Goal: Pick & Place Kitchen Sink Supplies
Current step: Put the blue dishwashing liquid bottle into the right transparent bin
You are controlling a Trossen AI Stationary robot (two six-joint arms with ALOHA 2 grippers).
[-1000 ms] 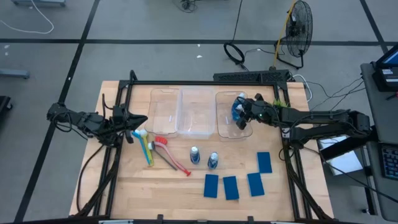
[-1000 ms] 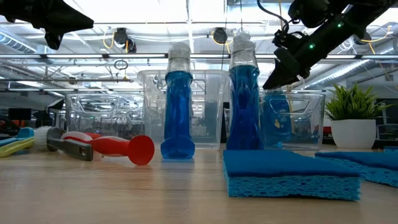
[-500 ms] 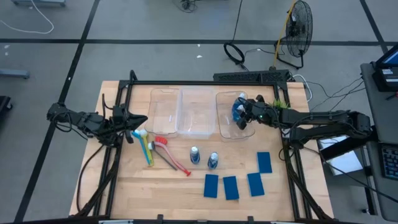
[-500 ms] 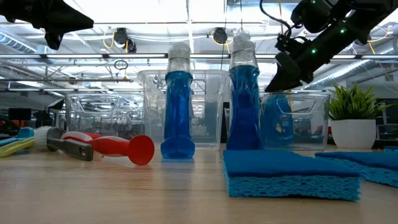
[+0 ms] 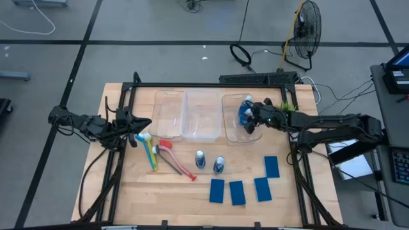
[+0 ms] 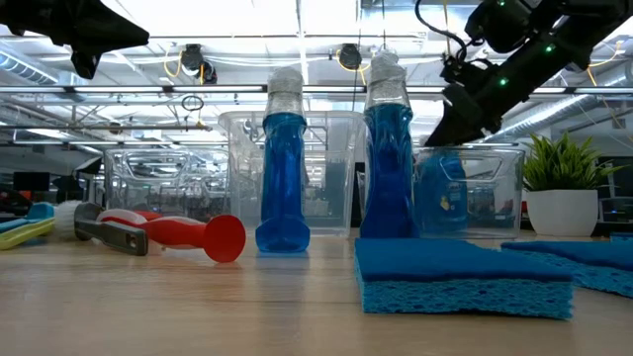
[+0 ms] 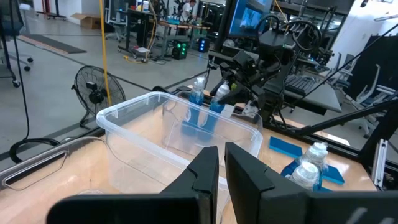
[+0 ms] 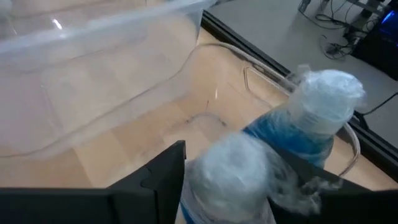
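Note:
My right gripper hangs over the right clear bin, part open around a blue-and-white bottle. A second bottle stands just beyond it in that bin. Two more bottles stand upright on the table. Several flat blue sponges lie along the near right. The dish brushes lie on their sides at the table's left. My left gripper waits shut near the brush heads, holding nothing. My right gripper is open around the bottle at its white cap end, one finger on each side. It comes slanting down from the table's right. The bottle stands released inside the right bin.
Three clear bins sit side by side along the far edge; the left bin and the middle bin hold nothing. A small potted plant stands at the far right. Bare wood lies along the near left.
My right gripper has drifted a little toward the table's right edge over the right bin. Nothing else has moved.

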